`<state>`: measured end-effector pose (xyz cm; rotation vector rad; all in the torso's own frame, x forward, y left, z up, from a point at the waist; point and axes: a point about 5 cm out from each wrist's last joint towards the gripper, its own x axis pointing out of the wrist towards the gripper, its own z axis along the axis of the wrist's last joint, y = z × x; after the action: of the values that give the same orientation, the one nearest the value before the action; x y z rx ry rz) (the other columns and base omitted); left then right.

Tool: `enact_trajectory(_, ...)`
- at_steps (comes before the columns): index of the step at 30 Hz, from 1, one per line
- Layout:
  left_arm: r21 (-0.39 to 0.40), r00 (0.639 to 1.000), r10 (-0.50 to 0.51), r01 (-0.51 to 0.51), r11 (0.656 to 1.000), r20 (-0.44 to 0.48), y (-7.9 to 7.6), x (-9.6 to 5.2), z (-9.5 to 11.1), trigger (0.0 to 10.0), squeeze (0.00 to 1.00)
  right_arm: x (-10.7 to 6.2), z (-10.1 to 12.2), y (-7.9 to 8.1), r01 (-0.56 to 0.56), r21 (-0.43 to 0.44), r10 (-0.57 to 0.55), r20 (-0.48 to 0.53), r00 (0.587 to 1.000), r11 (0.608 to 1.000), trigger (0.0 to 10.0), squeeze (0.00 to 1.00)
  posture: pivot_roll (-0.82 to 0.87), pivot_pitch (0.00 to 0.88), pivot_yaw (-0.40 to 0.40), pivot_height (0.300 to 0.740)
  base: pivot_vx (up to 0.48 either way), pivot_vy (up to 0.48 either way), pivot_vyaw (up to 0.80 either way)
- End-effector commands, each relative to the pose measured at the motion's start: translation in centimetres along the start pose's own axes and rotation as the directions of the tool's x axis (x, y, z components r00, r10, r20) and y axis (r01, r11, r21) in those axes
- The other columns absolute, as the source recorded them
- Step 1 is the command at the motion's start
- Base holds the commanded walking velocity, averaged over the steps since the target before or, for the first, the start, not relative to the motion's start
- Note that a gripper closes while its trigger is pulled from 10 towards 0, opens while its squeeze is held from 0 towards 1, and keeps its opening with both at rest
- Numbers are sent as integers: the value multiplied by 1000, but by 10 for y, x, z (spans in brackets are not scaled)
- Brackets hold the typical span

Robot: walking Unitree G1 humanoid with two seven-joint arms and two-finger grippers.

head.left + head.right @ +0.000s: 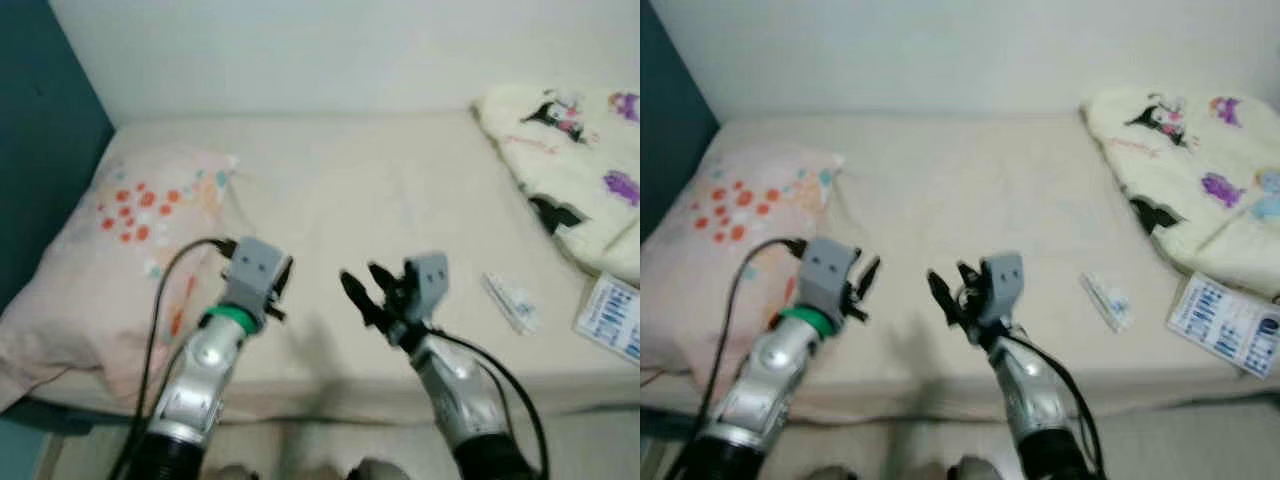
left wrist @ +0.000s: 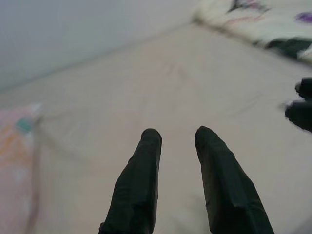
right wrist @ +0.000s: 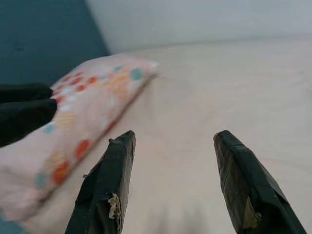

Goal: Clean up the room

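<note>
Both spread: left pincer [image 1: 283, 290] beside pillow [image 1: 130, 260]; right pincer [image 1: 362, 290], wrapper [image 1: 510, 302] apart.

A bed with a cream sheet [image 1: 350, 190] lies crosswise before me, running along a plain white wall [image 1: 300, 50]. At my left a pale pink pillow [image 1: 130, 250], printed with orange and red dots and a few teal ones, rests at the bed's end, against a dark teal panel [image 1: 40, 150]. At my right, at the far end of the bed, a rumpled cream blanket [image 1: 570, 150] with black, pink and purple cartoon figures is heaped on the sheet. The middle of the sheet is faintly creased.
</note>
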<state>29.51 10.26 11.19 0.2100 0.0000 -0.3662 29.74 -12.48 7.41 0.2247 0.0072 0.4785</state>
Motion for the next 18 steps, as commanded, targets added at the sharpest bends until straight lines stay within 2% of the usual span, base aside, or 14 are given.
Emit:
enact_trajectory(1, 10, 999, 21, -20, 1000, -35, 6, -5, -8, 10000, 0, 0, -5, 7, -11, 19, 12, -10, 1000, 1000, 10000, 0, -31, 0, 27, 740, 0, -439, 0)
enact_trajectory(18, 9, 999, 18, -18, 1000, -36, 6, -4, -9, 10000, 0, 0, -6, 8, -14, 23, 14, -8, 1000, 1000, 10000, 0, -32, 0, 30, 740, 0, -431, 0)
